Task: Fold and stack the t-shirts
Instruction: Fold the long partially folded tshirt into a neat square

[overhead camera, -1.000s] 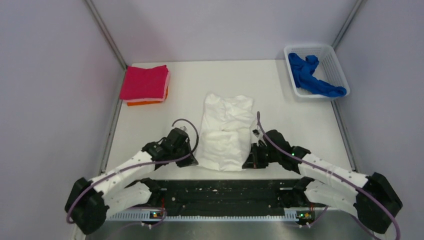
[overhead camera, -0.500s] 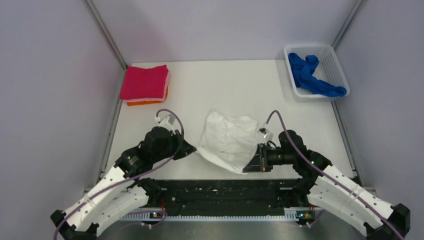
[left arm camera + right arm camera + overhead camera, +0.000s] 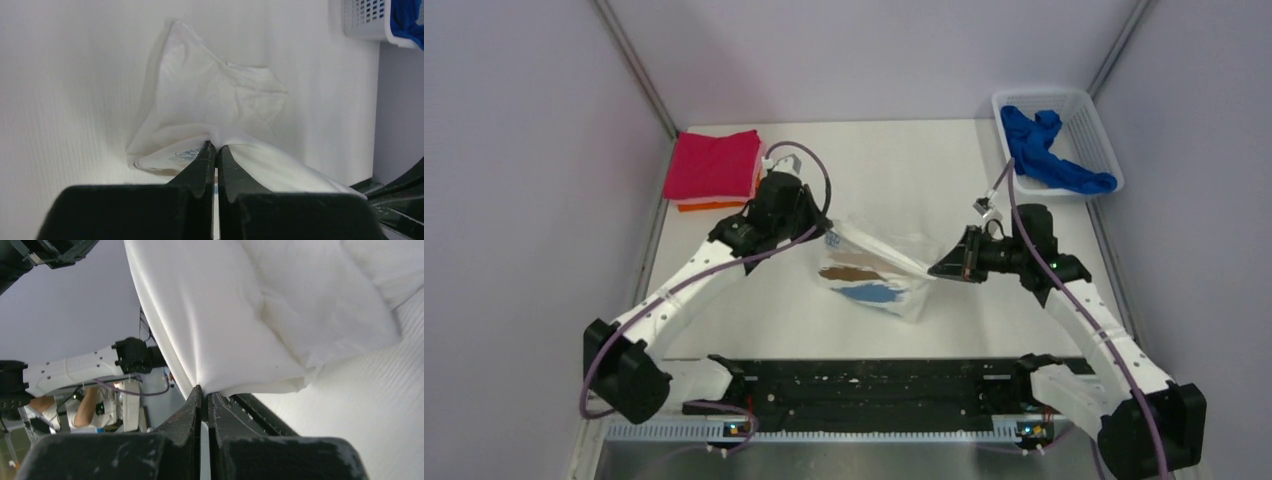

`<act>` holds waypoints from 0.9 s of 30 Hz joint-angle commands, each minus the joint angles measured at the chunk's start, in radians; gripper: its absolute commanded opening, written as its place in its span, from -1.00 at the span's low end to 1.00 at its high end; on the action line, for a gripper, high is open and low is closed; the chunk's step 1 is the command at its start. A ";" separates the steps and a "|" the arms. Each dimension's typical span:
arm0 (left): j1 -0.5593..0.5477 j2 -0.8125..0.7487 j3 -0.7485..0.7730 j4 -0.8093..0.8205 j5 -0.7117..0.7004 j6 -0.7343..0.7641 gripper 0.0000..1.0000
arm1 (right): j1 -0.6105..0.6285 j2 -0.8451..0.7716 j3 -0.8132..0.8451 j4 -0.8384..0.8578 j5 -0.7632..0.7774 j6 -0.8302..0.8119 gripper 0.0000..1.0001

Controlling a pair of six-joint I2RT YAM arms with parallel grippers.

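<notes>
A second ago the white cloth t-shirt (image 3: 871, 283) lay flat, plain side up, at the centre of the bench (image 3: 904, 165). Now its near hem is raised and carried toward 12 o'clock, with the blue and brown brush-stroke print showing underneath. The left hand (image 3: 821, 230) and right hand (image 3: 937, 269) are each pressed together on a hem corner (both wrist views show cloth nipped between the fingers). I judge this a halving fold, midway. The folded magenta t-shirt (image 3: 713, 165) lies on the orange one (image 3: 709, 207) at 10 o'clock. The royal-blue t-shirt (image 3: 1044, 150) lies crumpled in the white plastic mesh basket (image 3: 1092, 118) at 2 o'clock. Nothing blocks the fold.
</notes>
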 commanded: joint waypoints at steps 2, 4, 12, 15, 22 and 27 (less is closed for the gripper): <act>0.092 0.172 0.151 0.146 0.057 0.073 -1.00 | -0.086 0.081 0.052 0.123 0.025 -0.035 -1.00; 0.100 0.241 0.209 0.137 0.058 0.097 -1.00 | -0.114 0.112 0.036 0.185 0.033 -0.016 -1.00; 0.118 0.528 0.427 0.078 0.120 0.165 -1.00 | -0.187 0.261 0.003 0.311 0.049 0.006 -1.00; 0.122 0.608 0.476 0.062 0.140 0.177 -1.00 | -0.208 0.313 -0.007 0.321 0.066 -0.006 -1.00; 0.126 0.770 0.587 0.070 0.161 0.172 -1.00 | -0.219 0.410 -0.007 0.409 0.211 -0.024 -1.00; 0.141 0.839 0.628 0.070 0.125 0.154 -1.00 | -0.222 0.498 0.009 0.537 0.203 0.002 -1.00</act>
